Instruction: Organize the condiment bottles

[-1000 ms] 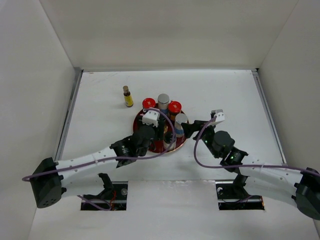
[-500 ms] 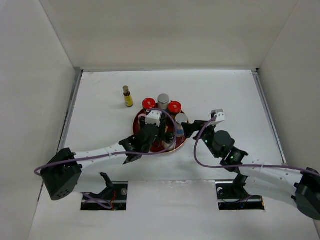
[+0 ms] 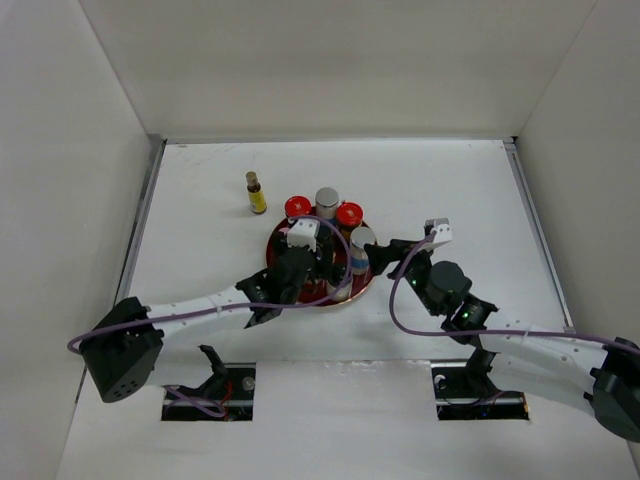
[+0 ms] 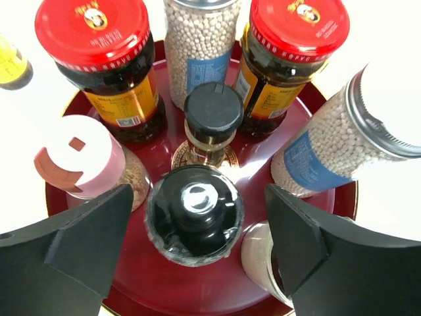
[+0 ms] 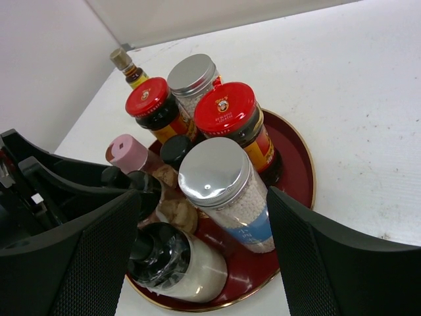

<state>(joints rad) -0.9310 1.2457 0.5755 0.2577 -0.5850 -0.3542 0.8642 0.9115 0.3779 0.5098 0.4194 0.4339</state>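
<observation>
A round dark-red tray (image 3: pixel 352 290) holds eight condiment bottles. At its back stand two red-capped dark jars (image 4: pixel 99 33) (image 4: pixel 299 23) with a silver-capped blue-banded shaker (image 3: pixel 327 198) between them. My left gripper (image 4: pixel 194 247) is open, its jaws standing apart on either side of a black-capped bottle (image 4: pixel 194 214) with plastic wrap round its cap. A pink-capped bottle (image 4: pixel 79 158) and a small black-capped bottle (image 4: pixel 212 108) stand close by. My right gripper (image 5: pixel 214 263) is open, its jaws wide of the second silver-capped shaker (image 5: pixel 217 174). A slim yellow bottle (image 3: pixel 257 193) stands on the table, left of the tray.
The bottles on the tray (image 5: pixel 296 158) stand close together. White walls enclose the white table on the left, back and right. Both arms reach in from the near edge, the left over the tray and the right at its right edge.
The left arm's shoulder and elbow have swung rightward and its gripper has shifted slightly over the tray's front. The right arm has barely moved.
</observation>
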